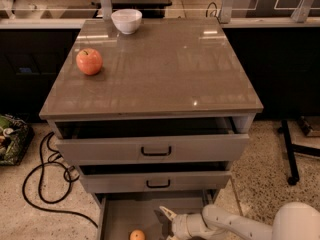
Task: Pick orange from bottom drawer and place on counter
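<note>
Grey-brown counter [165, 69], gripper [166, 225] over bottom drawer [127, 213]

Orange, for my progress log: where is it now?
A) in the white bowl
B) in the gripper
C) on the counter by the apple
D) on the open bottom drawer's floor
D: the orange lies on the bottom drawer floor, left of the gripper, which reaches into that drawer.

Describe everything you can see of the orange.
The orange is small, round and plain bright orange, with smooth-looking skin. It lies on the grey floor of the open bottom drawer, its underside cut off by the picture's lower edge. Nothing else visibly touches it: the gripper is just to its right, apart from it.
</note>
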Tool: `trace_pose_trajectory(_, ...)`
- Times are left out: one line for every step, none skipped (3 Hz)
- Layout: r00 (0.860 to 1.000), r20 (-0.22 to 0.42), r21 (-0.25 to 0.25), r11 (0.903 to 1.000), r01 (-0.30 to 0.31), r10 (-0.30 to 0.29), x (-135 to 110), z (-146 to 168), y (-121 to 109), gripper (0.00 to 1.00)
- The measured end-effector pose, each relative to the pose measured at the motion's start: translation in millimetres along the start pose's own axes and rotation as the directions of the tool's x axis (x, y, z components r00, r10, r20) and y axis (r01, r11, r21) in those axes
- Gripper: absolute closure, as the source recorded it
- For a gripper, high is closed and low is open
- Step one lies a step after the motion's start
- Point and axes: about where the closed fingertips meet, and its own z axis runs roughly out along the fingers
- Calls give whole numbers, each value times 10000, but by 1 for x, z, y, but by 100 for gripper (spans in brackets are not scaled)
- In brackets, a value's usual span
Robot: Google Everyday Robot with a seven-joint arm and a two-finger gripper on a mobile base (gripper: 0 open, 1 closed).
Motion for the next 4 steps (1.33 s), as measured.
trace_pose_trajectory(9952, 937, -631, 9975, 329, -269, -7, 49, 9, 0)
trace_pose_trajectory(9951, 953, -642, 9974, 326, -264, -7, 49, 9, 0)
trace_pose_trajectory(9909, 1333, -687, 9972, 289, -196, -8, 61, 3, 0)
trace_pose_trajectory(9820, 1879, -680, 9971, 328, -195, -10, 78, -7, 0)
